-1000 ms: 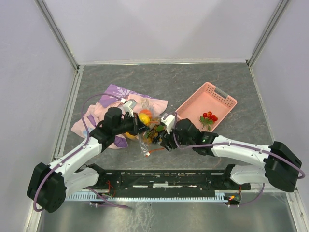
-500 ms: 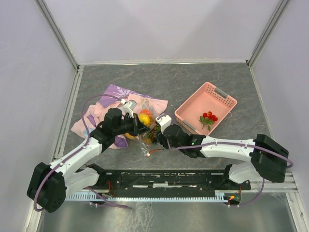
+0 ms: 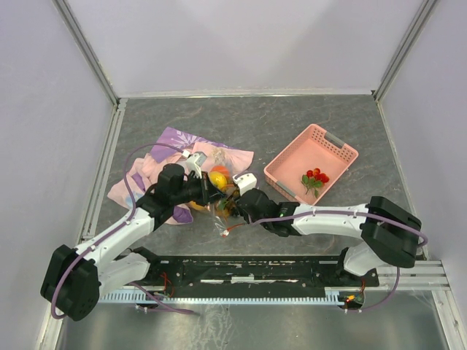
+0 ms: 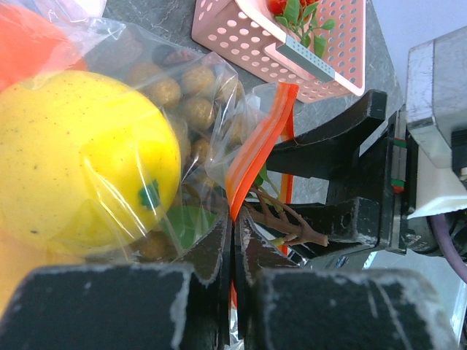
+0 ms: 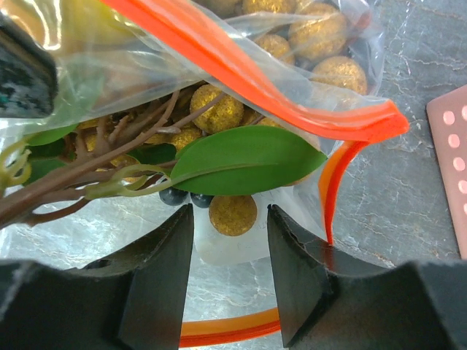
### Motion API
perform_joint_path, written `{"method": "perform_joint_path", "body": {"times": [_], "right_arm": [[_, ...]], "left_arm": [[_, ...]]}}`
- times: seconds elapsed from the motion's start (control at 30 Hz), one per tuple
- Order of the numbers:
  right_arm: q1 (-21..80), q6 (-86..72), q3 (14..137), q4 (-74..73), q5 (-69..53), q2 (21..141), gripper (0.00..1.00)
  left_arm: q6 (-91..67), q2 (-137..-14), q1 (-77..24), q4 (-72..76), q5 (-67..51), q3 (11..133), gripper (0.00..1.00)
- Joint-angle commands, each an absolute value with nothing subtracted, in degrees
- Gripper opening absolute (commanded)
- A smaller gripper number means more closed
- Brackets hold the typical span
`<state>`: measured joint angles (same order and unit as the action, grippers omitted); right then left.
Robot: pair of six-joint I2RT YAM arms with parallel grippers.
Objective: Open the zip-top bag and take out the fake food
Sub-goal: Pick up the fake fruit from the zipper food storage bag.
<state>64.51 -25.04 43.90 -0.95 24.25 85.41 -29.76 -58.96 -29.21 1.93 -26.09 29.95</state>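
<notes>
1. Both arms are mounted at the near edge of the bench (image 3: 255, 124). They reach forward and inward and meet left of centre.
2. The left arm's forearm angles up and to the right over the patterned cloth (image 3: 171, 140). The left end effector (image 3: 210, 189) (image 4: 233, 237) is fully closed, pinching the orange zip strip of the zip-top bag (image 3: 221, 208) (image 4: 211, 73) (image 5: 241, 65).
3. The right arm stretches long and low to the left, with its wrist at the bag's near-right side. The right end effector (image 3: 235, 207) (image 5: 230, 219) is about half open. Its jaws sit on either side of a tan grape at the bag mouth and grip nothing.
4. The bag lies on the bench between the two end effectors, just beside the cloth, with its mouth parted toward the right arm.
5. The fake food inside is a yellow fruit (image 4: 80, 160) and tan grapes (image 5: 219, 109) (image 4: 182, 87). A green leaf (image 5: 248, 157) and a brown stem are at the mouth.
6. Farther right, well apart from the bag, the pink basket (image 3: 290, 148) holds a red-fruit sprig (image 3: 314, 178).
</notes>
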Motion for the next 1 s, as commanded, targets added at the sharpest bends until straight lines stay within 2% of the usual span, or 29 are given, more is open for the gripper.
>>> {"method": "perform_joint_path", "body": {"times": [0.0,0.3,0.5,0.8,0.97], "right_arm": [[64.85,-26.26,46.32,-0.31,26.35,86.96,0.53],[64.76,-26.12,45.65,2.34,24.18,89.8,0.53],[63.8,-26.52,44.75,4.09,22.69,90.85,0.46],[62.92,-26.56,45.07,3.45,20.29,92.99,0.49],[62.93,-26.3,44.53,4.08,19.94,92.77,0.46]], "left_arm": [[-31.21,-58.17,-28.83,4.83,-27.33,30.02,0.03],[-31.11,-58.32,-28.81,4.84,-27.45,30.06,0.03],[-31.11,-58.27,-28.83,4.83,-27.49,29.9,0.03],[-31.03,-58.27,-28.77,4.92,-27.62,29.68,0.03],[-31.03,-57.97,-28.79,4.9,-27.6,29.33,0.03]]}}
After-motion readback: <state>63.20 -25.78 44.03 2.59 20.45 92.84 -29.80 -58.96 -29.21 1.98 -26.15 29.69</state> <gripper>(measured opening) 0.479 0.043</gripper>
